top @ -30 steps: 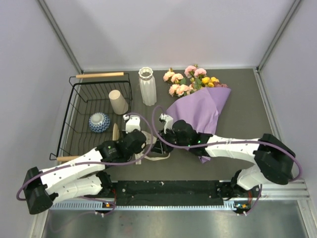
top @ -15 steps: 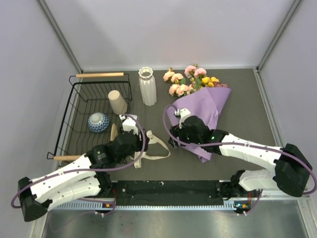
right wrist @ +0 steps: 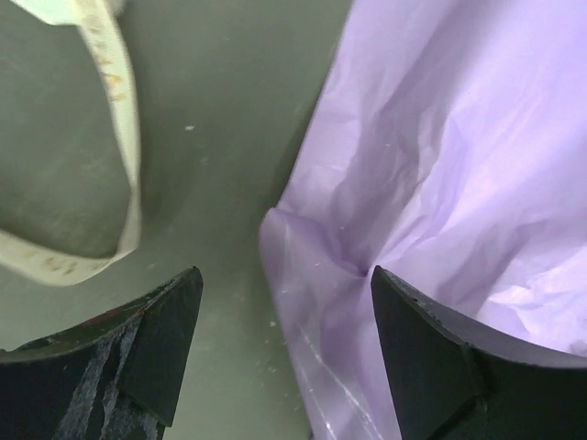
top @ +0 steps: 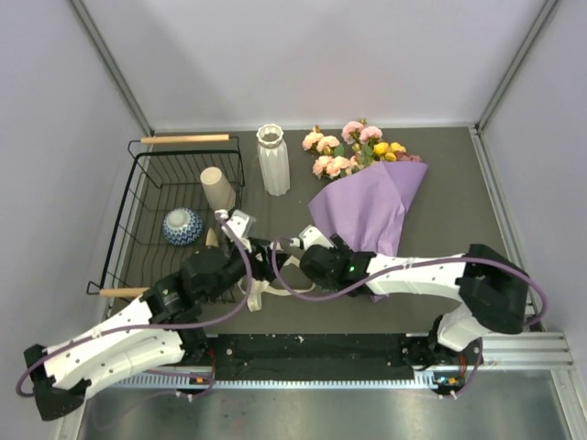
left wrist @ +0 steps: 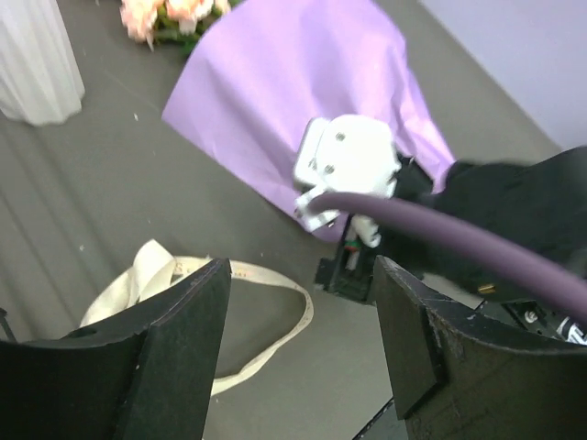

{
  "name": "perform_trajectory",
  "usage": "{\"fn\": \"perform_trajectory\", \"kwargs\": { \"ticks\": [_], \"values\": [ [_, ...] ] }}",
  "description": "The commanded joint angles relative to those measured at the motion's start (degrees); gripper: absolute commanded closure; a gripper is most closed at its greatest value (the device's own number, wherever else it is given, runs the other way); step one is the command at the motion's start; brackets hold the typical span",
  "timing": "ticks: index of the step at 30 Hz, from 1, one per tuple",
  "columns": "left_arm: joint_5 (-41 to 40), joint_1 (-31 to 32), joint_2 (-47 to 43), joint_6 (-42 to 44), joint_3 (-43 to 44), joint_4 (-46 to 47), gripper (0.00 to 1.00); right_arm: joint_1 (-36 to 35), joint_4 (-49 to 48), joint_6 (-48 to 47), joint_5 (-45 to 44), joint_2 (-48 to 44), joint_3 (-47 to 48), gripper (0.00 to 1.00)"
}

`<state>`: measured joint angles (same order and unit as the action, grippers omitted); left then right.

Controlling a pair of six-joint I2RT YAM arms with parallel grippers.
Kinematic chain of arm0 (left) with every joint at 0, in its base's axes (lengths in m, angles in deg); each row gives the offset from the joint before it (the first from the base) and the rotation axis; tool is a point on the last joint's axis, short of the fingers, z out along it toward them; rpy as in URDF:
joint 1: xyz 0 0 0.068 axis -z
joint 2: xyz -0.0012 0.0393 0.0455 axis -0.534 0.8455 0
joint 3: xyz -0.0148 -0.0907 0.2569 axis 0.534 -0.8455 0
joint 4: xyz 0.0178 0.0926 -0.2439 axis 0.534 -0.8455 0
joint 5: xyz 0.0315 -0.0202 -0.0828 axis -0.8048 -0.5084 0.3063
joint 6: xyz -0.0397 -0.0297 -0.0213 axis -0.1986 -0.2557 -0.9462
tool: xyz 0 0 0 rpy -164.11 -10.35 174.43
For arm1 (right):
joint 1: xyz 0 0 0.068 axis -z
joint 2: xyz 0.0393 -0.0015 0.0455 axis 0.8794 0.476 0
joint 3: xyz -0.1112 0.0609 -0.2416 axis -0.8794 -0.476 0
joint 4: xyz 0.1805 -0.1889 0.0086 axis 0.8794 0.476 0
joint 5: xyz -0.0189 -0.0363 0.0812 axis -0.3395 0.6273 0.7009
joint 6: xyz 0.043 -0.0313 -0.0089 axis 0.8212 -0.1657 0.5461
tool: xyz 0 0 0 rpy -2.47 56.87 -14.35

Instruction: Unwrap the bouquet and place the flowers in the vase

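Grippers first. Right gripper (right wrist: 282, 280): jaws wide apart, with only table and the near edge of the lilac paper between them. It holds nothing. Left gripper (left wrist: 301, 275): also spread wide and empty. It looks across the table at the right arm's white wrist camera (left wrist: 348, 165), with the paper behind that.

Ribbon (top: 263, 291): a cream loop lying slack on the table (top: 459, 211), lower centre of the top view. It sits just below and between the two grippers, apart from the wrap. You can read that as the tie being off. The paper itself is not yet opened.

Bouquet (top: 371, 206): lies flat, right of centre in the top view. Its long axis runs almost straight up the frame, leaning a little. The flowers (top: 353, 151) are at the upper end. The narrow stem end is at the lower end, under the right forearm. The paper fans widest toward the blooms.

Relation that matters: from the right gripper the wrap lies to the right and slightly up in the top view, its left flap edge just beside the gripper. In the right wrist view that edge sits in the gap, toward the right-hand side. The left gripper is farther off, with the right wrist between it and the paper. So the right arm looks like your nearer one for taking the flap.

Vase (top: 273, 160): upright, upper centre of the top view, just left of the blooms and not touching them. No stems in it.
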<state>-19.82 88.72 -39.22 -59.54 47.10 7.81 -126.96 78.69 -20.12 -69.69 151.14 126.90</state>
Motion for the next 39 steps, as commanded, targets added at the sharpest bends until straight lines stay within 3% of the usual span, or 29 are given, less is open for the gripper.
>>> {"fn": "perform_trajectory", "kwargs": {
  "ticks": [1,6,9,12,13,21,27,32,35,37,39],
  "values": [
    [-0.5,0.1,-8.0,4.9,-0.2,5.4,0.30,-1.6,4.8,-1.3,-14.4,5.2,4.0,0.25],
    [-4.9,0.1,-13.7,7.6,-1.1,3.3,0.28,-1.9,6.7,-0.3,-21.9,10.8,6.4,0.27],
    [-5.4,0.1,-14.6,7.7,-1.0,2.7,0.28,-2.0,6.7,-0.6,-22.6,11.5,7.4,0.34],
    [-5.5,0.1,-12.8,7.2,-0.7,2.3,0.28,-2.1,6.7,0.7,-23.9,8.4,7.5,0.54],
    [-5.4,0.1,-11.4,7.0,-0.7,2.6,0.28,-2.2,6.7,1.0,-24.3,7.3,7.3,0.61],
    [-1.5,0.1,2.0,6.3,2.7,4.5,0.26,-1.9,7.0,6.3,-32.2,-7.8,2.8,0.82],
    [5.0,0.1,16.9,4.7,7.0,8.5,0.26,5.7,14.4,20.0,-32.7,-19.0,-1.9,0.86],
    [13.2,0.1,25.5,2.7,10.0,12.9,0.27,14.0,21.8,31.9,-31.1,-28.9,-6.1,0.79],
    [17.8,0.1,30.1,1.0,12.1,14.5,0.29,18.2,23.4,37.8,-28.7,-37.8,-9.9,0.61],
    [18.2,0.1,32.4,0.2,13.4,14.6,0.29,22.0,26.0,40.3,-27.5,-45.5,-12.1,0.32],
    [18.2,0.0,33.1,-0.2,13.8,14.5,0.30,24.2,27.6,42.9,-26.1,-53.1,-13.7,0.18]
  ]
}}
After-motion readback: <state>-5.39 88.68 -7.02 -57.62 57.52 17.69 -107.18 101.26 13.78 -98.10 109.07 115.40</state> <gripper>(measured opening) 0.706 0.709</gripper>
